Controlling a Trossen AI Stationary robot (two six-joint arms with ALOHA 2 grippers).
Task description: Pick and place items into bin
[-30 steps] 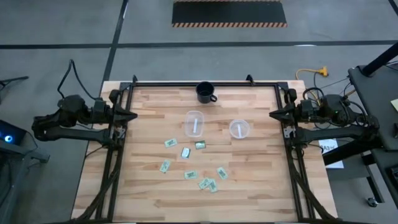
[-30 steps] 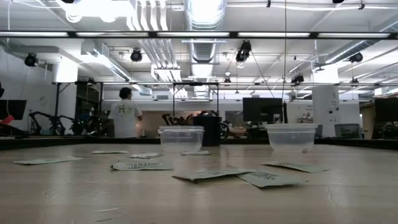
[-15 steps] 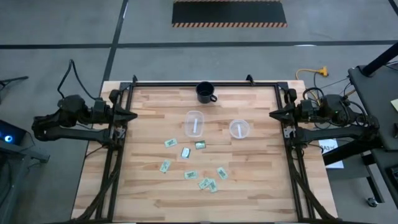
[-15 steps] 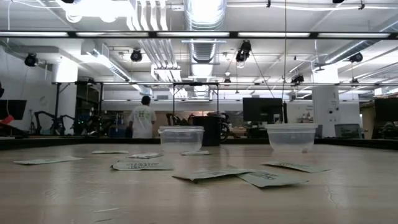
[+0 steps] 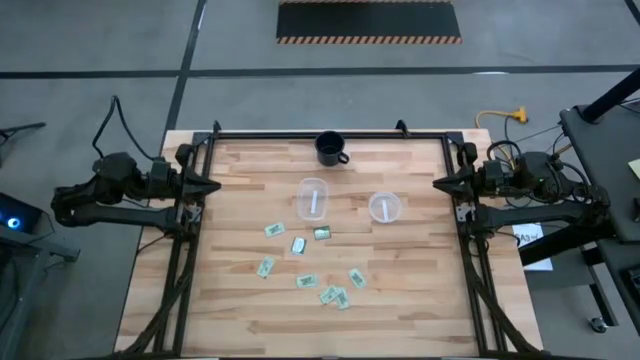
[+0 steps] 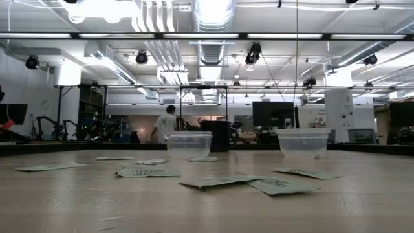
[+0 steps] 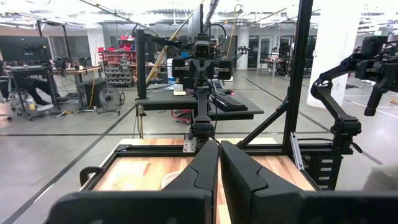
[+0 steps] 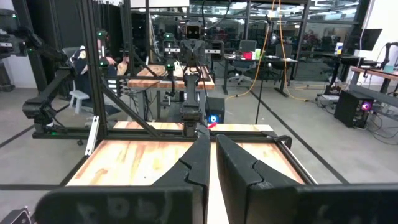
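Several small pale green and white packets (image 5: 303,245) lie flat and scattered on the wooden table's near half; in the low view they show as thin slips (image 6: 220,182). Two clear cups stand behind them, one at the middle (image 5: 314,198) (image 6: 188,145) and one to its right (image 5: 385,207) (image 6: 303,143). My left gripper (image 5: 214,186) (image 7: 219,163) is parked shut at the table's left edge, pointing right. My right gripper (image 5: 438,184) (image 8: 212,155) is parked shut at the right edge, pointing left. Both are far from the packets.
A dark mug (image 5: 331,148) stands near the table's far edge (image 6: 217,135). A black frame (image 5: 320,135) runs round the table with struts along both sides. Bare wood lies between the packets and each gripper. A person (image 6: 168,124) walks in the room behind.
Both arms and all things on the table have kept still. In the room behind, a person has walked from left toward the right.
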